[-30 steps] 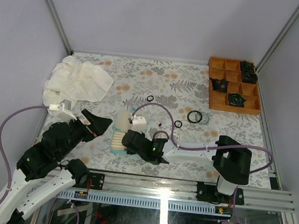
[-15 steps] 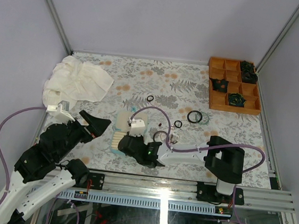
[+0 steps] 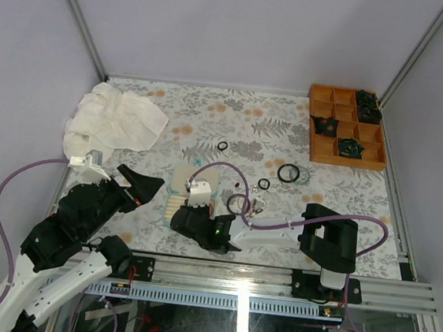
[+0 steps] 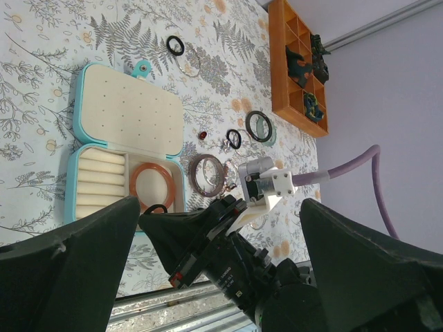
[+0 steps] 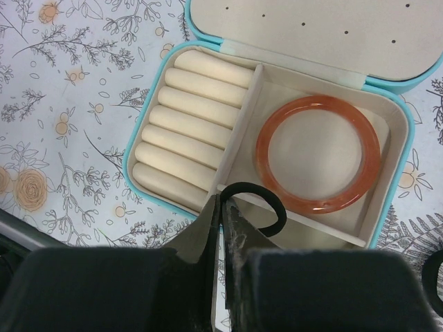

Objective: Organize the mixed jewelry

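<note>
Open teal hinged jewelry case with cream lining (image 3: pixel 191 180) lying flat on floral-print tablecloth (image 3: pixel 234 120), lid toward far side, base toward near rail. Right gripper (image 5: pixel 221 200) over near wall of case base, jaws pressed together, pinching small black ring (image 5: pixel 277 204) at its rim. Pinched ring hanging above narrow near slot of case, just beside reddish-brown bangle (image 5: pixel 318 102); contact with lining: cannot tell. Reddish-brown bangle flat in right compartment of case, nearly filling it. Cream ring rolls (image 5: pixel 187 131) in left half of case, bare.

Left gripper (image 4: pixel 220 204) left of case, not touching it, fingers spread wide, holding nothing.

Loose pieces right of case: brownish-clear bangle (image 4: pixel 206 174) just beside case's right wall, second black ring (image 4: pixel 234 138) further right, large black bangle (image 4: pixel 258 126) overlapping teal bangle (image 3: pixel 304 175) beyond that. Third black ring (image 4: pixel 174 45) and thin clear bangle (image 4: pixel 190 66) beyond lid's far edge, near clasp tab.

Orange compartment tray (image 3: pixel 347 161) well apart from case, in far right corner, close to table's right edge. Crumpled white cloth (image 3: pixel 115 119) far left of case, near left wall.

Open tablecloth left of case and beyond lid up to back wall; right side of case crowded. Near wall of case close to metal rail (image 3: pixel 273 278), little room there.
</note>
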{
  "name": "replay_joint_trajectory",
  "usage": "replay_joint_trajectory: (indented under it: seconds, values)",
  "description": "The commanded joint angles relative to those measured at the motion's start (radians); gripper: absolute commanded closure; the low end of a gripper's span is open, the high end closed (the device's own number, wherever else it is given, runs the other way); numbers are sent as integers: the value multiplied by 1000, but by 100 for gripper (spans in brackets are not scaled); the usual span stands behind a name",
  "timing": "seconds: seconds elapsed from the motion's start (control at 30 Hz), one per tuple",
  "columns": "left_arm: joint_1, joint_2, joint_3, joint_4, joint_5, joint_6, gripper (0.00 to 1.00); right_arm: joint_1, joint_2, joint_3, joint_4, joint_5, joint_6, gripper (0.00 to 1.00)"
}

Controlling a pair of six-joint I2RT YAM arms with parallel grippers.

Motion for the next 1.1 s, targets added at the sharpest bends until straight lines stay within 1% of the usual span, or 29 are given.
replay_joint_trajectory:
  seconds: [0.0, 0.13, 0.27, 0.73, 1.07]
  values:
    - [5, -16, 2, 5, 6, 12, 0, 15, 17, 57, -10, 86, 22, 96]
    - [6, -15, 2, 4, 4, 13, 0, 19, 28, 69, -24, 97, 19, 95]
    - [5, -13, 4, 4, 3, 16, 0, 23, 32, 76, -36, 109, 15, 92]
    - [4, -13, 8, 3, 3, 14, 0, 41, 27, 82, -55, 169, -8, 93]
    - [5, -19, 9, -1, 3, 12, 0, 66, 61, 103, -62, 187, -18, 92]
